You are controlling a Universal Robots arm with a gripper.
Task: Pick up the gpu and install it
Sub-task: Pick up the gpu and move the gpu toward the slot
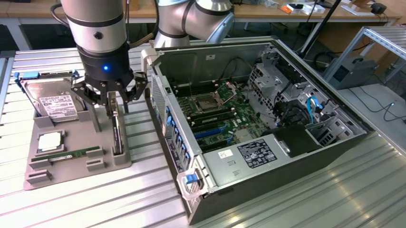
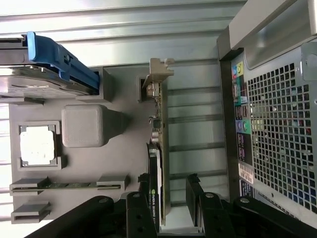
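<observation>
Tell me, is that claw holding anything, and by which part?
Nothing is held. The open gripper straddles the top edge of the gpu, which stands upright in its gray holder.

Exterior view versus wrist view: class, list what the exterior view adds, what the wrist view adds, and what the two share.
Exterior view: the robot arm and the motherboard inside the open computer case. Wrist view: the case's rear ports and vent grille. Shared: the gpu standing on edge in the grey holder, the hard drive, and the open tool straddling the gpu.
</observation>
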